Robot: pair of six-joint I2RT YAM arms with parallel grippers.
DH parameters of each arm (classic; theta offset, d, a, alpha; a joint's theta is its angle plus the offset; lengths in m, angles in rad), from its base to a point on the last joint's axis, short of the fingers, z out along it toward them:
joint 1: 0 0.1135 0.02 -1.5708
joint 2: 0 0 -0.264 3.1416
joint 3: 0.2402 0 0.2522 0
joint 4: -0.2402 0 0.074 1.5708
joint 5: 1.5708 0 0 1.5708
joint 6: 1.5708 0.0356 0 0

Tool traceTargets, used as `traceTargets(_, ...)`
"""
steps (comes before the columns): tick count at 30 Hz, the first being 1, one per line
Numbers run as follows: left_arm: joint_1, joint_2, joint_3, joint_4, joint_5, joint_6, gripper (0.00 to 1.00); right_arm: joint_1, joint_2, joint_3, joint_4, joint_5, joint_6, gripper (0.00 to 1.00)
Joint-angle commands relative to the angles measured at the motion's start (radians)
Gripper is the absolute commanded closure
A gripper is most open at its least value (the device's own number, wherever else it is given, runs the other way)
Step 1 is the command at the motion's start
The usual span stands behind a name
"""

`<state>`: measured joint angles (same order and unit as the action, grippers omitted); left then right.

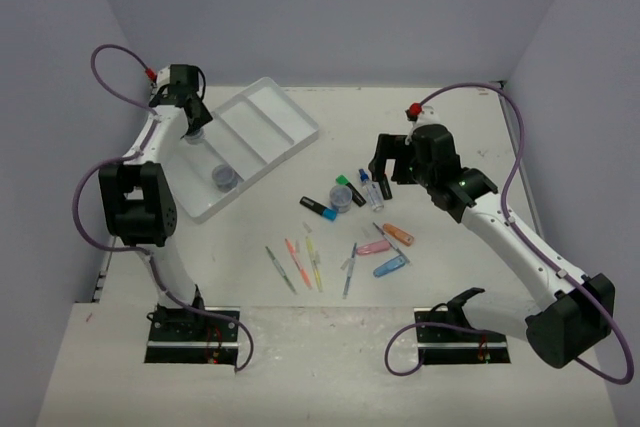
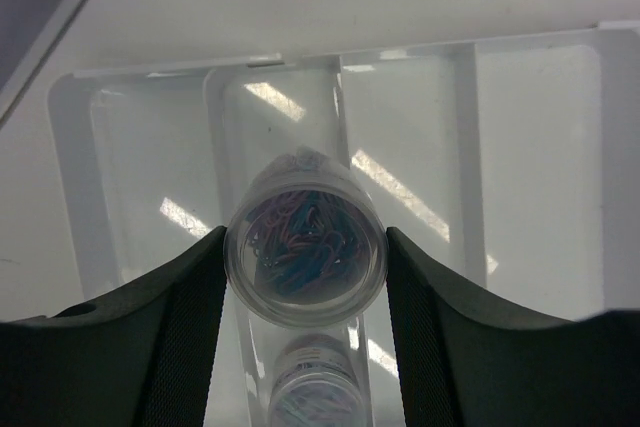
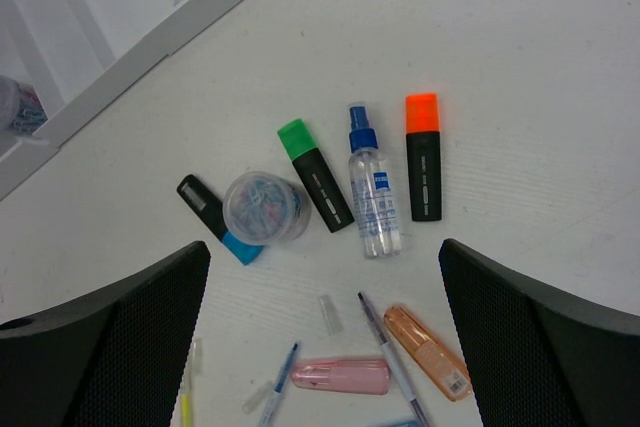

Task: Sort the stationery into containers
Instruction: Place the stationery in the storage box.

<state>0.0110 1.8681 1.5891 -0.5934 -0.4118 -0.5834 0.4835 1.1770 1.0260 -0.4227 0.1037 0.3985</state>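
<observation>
Lying loose: 3 hi-liters (image 3: pixel 315 175), 1 jar (image 3: pixel 263 207)

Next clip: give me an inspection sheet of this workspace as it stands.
Surface: white table.
Job's things: white tray holds one stored jar. Lying loose on the table are a loose jar, three highlighters, a spray bottle, pens and oblong pieces.
Clutter: nothing seen.
Grippers: left gripper has its fingers closed on a held jar above the tray. Right gripper is open and empty over the loose items.
Cables: purple cables loop off both arms, touching no stationery.
Surroundings: plain grey walls.
</observation>
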Motion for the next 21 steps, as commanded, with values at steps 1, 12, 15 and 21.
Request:
traceTargets(1, 0.046, 0.091, 0.130, 0.026, 0.044, 0.012, 1.00, -0.002, -0.012, 0.000, 0.056, -0.038, -0.012, 0.01)
traceTargets(12, 0.095, 0.208, 0.117, 0.032, 0.079, 0.017, 0.99, -0.002, 0.001, 0.000, 0.064, -0.050, -0.013, 0.01)
traceTargets(15, 0.098, 0.230, 0.121, 0.035, 0.115, 0.018, 0.82, -0.002, 0.006, 0.002, 0.059, -0.057, -0.015, 0.01)
traceTargets(21, 0.095, 0.190, 0.119, 0.053, 0.174, 0.028, 0.41, -0.001, 0.009, 0.003, 0.054, -0.065, -0.018, 0.01)
